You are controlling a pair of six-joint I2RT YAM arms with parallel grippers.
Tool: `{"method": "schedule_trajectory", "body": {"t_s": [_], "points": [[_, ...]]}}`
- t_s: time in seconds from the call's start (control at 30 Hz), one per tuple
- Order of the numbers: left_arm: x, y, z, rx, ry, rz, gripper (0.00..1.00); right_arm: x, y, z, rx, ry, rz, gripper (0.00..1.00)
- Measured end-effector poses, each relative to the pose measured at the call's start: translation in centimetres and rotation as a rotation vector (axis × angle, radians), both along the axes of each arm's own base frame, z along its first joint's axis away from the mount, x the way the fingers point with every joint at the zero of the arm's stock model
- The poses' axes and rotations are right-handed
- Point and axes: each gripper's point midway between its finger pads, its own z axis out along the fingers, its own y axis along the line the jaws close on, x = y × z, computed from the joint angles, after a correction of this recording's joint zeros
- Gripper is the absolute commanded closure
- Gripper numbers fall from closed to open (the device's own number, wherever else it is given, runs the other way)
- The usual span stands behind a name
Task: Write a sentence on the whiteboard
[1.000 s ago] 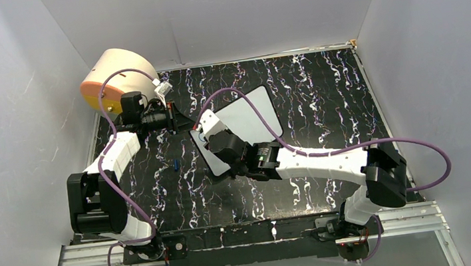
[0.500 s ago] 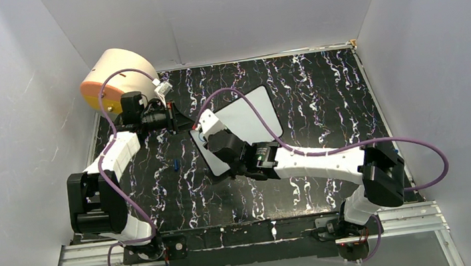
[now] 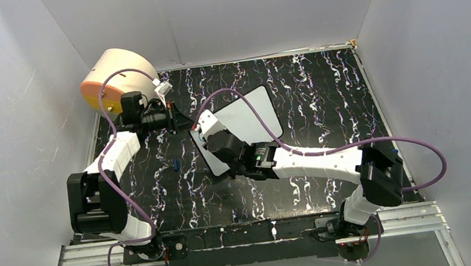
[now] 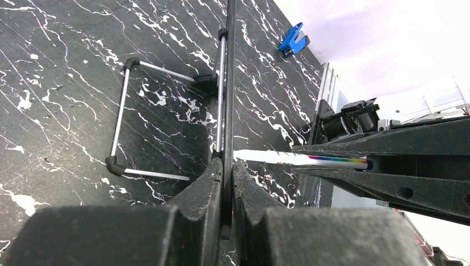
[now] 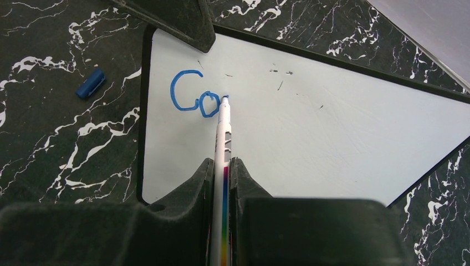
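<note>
The whiteboard (image 3: 254, 112) stands tilted on its wire stand (image 4: 123, 111) on the black marbled table. My left gripper (image 3: 181, 120) is shut on its top edge, which the left wrist view shows edge-on (image 4: 229, 83) between the jaws of the left gripper (image 4: 226, 166). My right gripper (image 3: 212, 137) is shut on a white marker (image 5: 224, 130) with a rainbow stripe. The right wrist view shows the right gripper (image 5: 222, 163) and the marker tip touching the board (image 5: 332, 133) just right of the blue letters "Co" (image 5: 193, 97). The marker also shows in the left wrist view (image 4: 299, 159).
A blue marker cap (image 3: 175, 164) lies on the table left of the board, also in the right wrist view (image 5: 90, 83). A cream-and-orange drum (image 3: 116, 76) stands at the back left, behind the left arm. White walls enclose the table on three sides.
My right arm has shifted slightly left with the marker held at the board. The left arm and the board have not moved.
</note>
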Motion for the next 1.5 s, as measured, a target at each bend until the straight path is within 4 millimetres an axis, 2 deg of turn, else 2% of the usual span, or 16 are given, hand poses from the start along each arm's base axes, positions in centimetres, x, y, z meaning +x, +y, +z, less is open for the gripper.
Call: {"method": "schedule_trajectory", "body": {"t_s": [0.67, 1.5], "points": [[0.0, 0.0, 0.0, 0.000, 0.000, 0.000, 1.00, -0.7, -0.8, -1.5, -0.050, 0.053, 0.003, 1.00], [0.0, 0.0, 0.0, 0.001, -0.003, 0.000, 1.00, -0.2, -1.2, -1.3, -0.045, 0.023, -0.031, 1.00]]}}
